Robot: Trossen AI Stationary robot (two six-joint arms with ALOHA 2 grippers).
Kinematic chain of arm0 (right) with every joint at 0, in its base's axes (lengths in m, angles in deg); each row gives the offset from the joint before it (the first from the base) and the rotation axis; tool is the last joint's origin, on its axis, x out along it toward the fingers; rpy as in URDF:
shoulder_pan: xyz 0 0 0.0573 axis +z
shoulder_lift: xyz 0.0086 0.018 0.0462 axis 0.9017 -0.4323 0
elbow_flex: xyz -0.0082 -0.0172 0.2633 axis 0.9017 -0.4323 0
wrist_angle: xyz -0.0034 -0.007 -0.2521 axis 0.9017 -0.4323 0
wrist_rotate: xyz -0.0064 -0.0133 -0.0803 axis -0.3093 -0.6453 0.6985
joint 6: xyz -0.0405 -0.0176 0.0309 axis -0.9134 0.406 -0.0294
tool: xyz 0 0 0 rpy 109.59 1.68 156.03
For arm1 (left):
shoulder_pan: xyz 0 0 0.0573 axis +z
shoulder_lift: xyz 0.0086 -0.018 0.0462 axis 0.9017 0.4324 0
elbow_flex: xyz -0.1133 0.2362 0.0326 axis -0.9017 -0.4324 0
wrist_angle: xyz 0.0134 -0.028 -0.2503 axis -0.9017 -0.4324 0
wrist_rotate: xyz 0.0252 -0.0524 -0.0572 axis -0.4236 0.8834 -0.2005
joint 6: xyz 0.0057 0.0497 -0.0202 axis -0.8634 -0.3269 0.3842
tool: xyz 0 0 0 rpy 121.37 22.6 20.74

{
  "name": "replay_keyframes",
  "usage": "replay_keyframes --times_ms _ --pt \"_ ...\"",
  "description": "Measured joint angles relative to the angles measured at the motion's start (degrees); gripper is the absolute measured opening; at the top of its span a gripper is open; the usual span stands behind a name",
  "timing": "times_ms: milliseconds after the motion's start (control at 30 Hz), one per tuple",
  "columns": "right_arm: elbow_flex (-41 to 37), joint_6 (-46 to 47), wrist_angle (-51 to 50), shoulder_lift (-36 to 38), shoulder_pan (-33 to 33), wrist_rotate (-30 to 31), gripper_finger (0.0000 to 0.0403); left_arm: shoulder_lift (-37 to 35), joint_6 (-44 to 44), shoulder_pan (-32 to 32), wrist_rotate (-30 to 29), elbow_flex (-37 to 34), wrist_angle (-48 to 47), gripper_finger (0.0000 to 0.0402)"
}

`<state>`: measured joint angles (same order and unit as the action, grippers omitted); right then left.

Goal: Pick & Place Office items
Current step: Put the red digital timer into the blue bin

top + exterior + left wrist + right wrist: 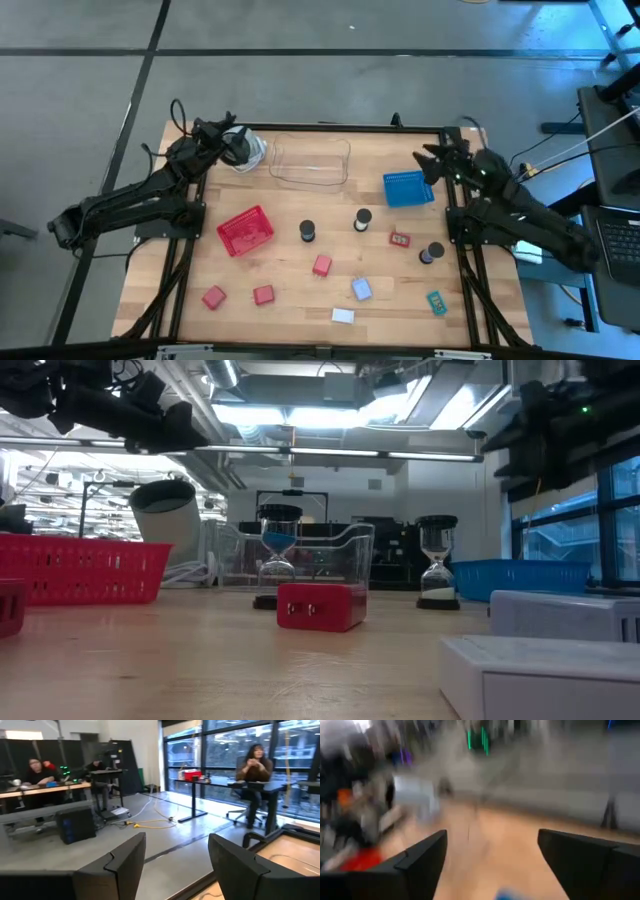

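The office items lie spread over the wooden table [290,290]. There are three red blocks [213,297] [263,294] [321,265], a pale blue cube [361,289], a white block [343,316], a green tag [436,302] and a red tag [400,239]. Three small black cylinders [307,231] [362,220] [432,253] stand upright. My left gripper [232,140] [177,865] hovers open at the far left corner, with nothing between its fingers. My right gripper [430,160] [492,860] hovers open at the far right, beside the blue tray, also with nothing between its fingers.
A red tray [245,230] sits left of centre, a clear tray [310,162] at the far middle and a blue tray [408,188] at the far right. A round black-and-white object [247,150] stands by the left gripper. People sit at desks beyond the table [255,770].
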<state>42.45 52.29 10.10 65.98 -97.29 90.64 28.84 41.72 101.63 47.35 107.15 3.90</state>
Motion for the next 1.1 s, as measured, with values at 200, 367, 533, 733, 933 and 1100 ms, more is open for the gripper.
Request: replay_keyframes --times_ms 200,367,533,733,933,1100 --pt "7.2 0.7 -17.7 -16.4 2.2 -17.0 0.0347 0.0 1.0 0.0 -2.2 0.0 0.2 0.0212" --pt "7.4 -7.1 -17.8 -26.0 6.8 -20.7 0.0333 0.0 1.2 0.0 -3.5 0.0 0.4 0.0211" --pt "7.4 -7.2 -18.0 -30.2 12.5 -24.5 0.0315 0.0 1.0 0.0 -3.5 0.0 0.4 0.021" --pt "7.4 -1.2 -19.1 -33.6 20.7 -23.1 0.0307 0.0 1.3 0.0 -5.0 0.0 0.3 0.021" --pt "7.4 -2.4 -17.7 -39.2 26.4 -17.3 0.0315 0.0 1.4 0.0 -5.0 0.0 0.3 0.021" --pt "7.4 -4.1 -16.3 -44.0 31.3 -16.1 0.0315 0.0 1.4 0.0 -6.0 0.0 0.3 0.021"
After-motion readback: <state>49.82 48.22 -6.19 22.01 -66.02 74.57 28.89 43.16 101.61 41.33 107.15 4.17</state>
